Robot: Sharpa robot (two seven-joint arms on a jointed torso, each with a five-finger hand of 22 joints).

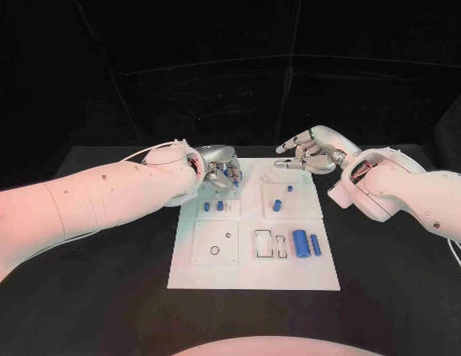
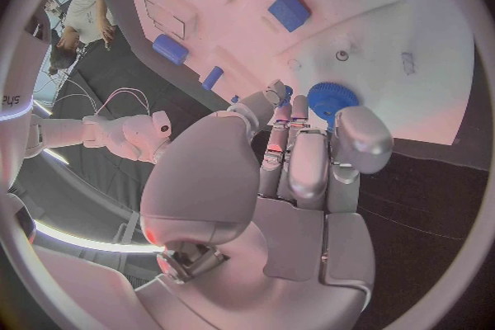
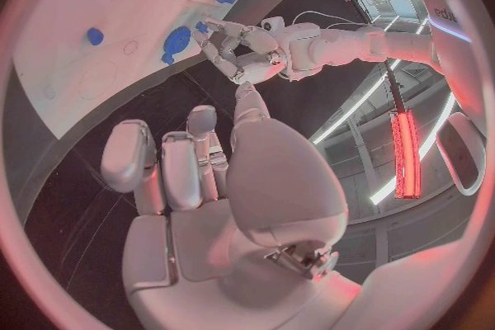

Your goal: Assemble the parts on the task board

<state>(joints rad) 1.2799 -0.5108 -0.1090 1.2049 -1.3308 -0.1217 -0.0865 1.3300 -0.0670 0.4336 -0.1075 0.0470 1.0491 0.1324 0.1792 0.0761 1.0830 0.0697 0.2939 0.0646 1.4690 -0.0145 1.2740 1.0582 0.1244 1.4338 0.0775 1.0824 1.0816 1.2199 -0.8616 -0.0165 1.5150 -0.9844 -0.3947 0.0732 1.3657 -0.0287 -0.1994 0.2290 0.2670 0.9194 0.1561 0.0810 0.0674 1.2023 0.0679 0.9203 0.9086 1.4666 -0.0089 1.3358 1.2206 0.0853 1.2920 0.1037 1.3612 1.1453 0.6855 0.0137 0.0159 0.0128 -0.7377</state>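
1. We see the white rectangular task board (image 1: 254, 252) lying flat in the middle of the black table (image 1: 401, 282), with small blue plastic parts on it.
2. Our left hand (image 1: 217, 167) hovers over the board's far left corner. In the left wrist view its fingertips (image 2: 276, 92) sit right at a round blue toothed gear (image 2: 328, 100) on the board; whether they pinch it or only touch it, we cannot tell.
3. Our right hand (image 1: 308, 152) hangs over the board's far right edge, fingers loosely curled and apart, holding nothing.
4. We judge the gear to be light, rigid moulded plastic. Its teeth should give the fingertips some bite, so the rim, taken from opposite sides, looks like the best hold. Too tilted a grasp could jam it on its seat.
5. Nearer us, a stout blue cylinder (image 1: 300, 242) and a slim blue rod (image 1: 316, 245) lie side by side at the right of the board, beside the rectangular outlined slots (image 1: 271, 244). Both look smooth and likely to roll, so we would pinch them across the middle.
6. Two short blue pegs (image 1: 213, 206) stand left of centre, and another small pair of blue pieces (image 1: 281, 199) sits right of centre.
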